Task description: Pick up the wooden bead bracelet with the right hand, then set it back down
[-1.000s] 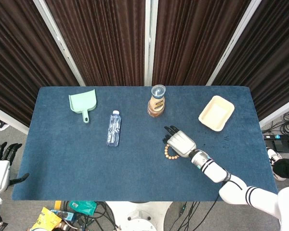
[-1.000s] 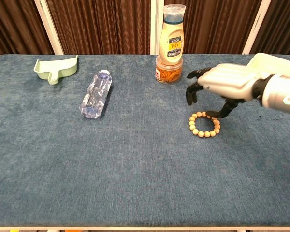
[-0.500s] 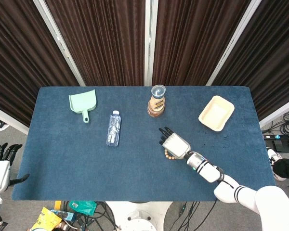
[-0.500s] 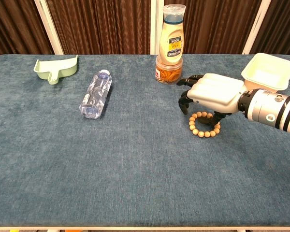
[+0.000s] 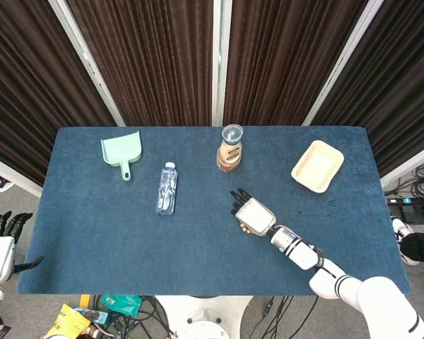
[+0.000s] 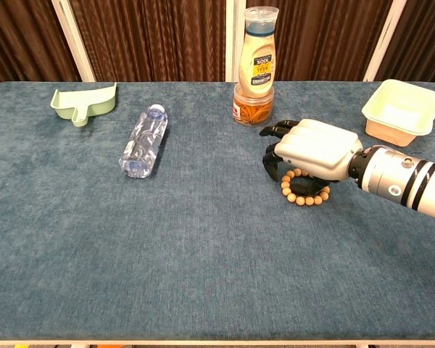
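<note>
1. Bracelet (image 6: 304,191) — the wooden bead bracelet — lay flat on the blue table cloth (image 6: 203,246), right of centre, with its rear half hidden under the right hand (image 6: 312,148); the near arc of beads showed clear in the chest view.
2. Right hand (image 5: 251,214) was low over the bracelet, palm down, its dark fingers (image 6: 273,143) curled downward at the bracelet's far and left side. Whether any finger actually gripped a bead could not be told from either view; the bracelet itself sat on the cloth.
3. Left hand (image 5: 0,247) hung off the table's left edge, above table level, fingers apart and holding nothing.
4. Sauce bottle (image 6: 257,43) stood upright on a small jar (image 6: 252,107) just behind the right hand, near it but apart.
5. Cream tray (image 6: 402,109) sat toward the right rear corner, close to the right forearm without touching.
6. Clear water bottle (image 6: 143,141) lay on its side left of centre, well apart from the hand; green dustpan (image 6: 85,100) lay further off, at the left rear.
7. Open cloth ran along the whole front edge and between the water bottle and the bracelet — the widest room lay in front of and to the left of the hand.
</note>
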Controlling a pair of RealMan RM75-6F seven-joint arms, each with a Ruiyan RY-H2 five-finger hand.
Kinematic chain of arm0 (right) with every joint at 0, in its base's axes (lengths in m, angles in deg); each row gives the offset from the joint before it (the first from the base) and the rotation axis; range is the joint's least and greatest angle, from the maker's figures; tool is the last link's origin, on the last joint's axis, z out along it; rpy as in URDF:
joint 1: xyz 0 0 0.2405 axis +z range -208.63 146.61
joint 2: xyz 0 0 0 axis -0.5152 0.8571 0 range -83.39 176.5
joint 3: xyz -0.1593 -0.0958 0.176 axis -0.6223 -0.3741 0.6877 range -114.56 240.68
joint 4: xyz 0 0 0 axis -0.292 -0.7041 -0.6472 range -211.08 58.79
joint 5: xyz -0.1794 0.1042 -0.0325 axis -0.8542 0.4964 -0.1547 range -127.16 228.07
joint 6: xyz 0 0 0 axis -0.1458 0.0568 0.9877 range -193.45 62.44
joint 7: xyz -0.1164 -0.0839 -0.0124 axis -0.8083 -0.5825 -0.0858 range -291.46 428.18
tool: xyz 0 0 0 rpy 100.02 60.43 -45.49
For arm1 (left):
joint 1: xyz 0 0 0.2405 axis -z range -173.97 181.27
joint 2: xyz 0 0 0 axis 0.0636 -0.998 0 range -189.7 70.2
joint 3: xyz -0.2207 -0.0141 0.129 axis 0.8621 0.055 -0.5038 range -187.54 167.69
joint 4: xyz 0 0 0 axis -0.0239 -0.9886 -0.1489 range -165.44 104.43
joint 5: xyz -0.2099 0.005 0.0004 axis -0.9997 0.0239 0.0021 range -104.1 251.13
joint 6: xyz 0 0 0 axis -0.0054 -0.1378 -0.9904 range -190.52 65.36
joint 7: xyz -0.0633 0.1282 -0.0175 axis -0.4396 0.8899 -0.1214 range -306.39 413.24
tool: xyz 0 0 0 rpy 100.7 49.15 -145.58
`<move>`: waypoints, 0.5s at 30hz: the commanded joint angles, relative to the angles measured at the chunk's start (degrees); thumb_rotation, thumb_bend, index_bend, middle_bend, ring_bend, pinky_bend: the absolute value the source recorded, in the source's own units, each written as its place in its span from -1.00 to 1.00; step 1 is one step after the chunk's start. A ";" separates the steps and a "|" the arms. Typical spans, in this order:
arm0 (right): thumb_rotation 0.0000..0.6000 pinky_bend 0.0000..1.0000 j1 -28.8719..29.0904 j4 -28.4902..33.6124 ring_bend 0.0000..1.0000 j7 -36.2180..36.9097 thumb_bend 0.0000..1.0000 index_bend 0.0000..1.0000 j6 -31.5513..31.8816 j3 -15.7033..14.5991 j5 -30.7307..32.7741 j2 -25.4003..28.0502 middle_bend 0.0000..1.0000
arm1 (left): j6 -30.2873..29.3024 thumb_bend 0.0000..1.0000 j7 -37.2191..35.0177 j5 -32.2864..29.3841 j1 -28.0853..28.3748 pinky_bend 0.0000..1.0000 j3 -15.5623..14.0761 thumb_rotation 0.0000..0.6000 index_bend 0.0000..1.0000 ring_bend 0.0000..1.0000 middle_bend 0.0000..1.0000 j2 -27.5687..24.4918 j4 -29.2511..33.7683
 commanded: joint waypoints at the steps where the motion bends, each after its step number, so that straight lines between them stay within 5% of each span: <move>1: 1.00 -0.74 -0.14 -1.22 -0.85 0.32 -0.53 -0.02 0.41 -0.42 0.05 -0.78 -0.24 | 0.07 -1.00 -0.26 0.04 0.00 -1.00 -0.03 1.00 -0.73 -1.00 -0.75 0.13 -0.28; 10: 1.00 -0.74 -1.66 -5.43 -0.77 1.23 -0.28 0.28 3.66 -1.21 0.08 -3.14 -0.23 | 0.10 -1.00 -1.39 0.27 -0.18 -1.00 -0.19 1.00 -0.72 -1.00 -0.75 0.62 -1.35; 15: 1.00 -0.74 -2.95 -3.69 -0.75 4.56 -0.19 0.39 6.60 0.93 2.39 -1.59 -0.23 | -0.38 -1.00 -1.85 0.43 -0.48 -1.00 -0.22 1.00 -0.71 -1.00 -0.75 0.69 -1.59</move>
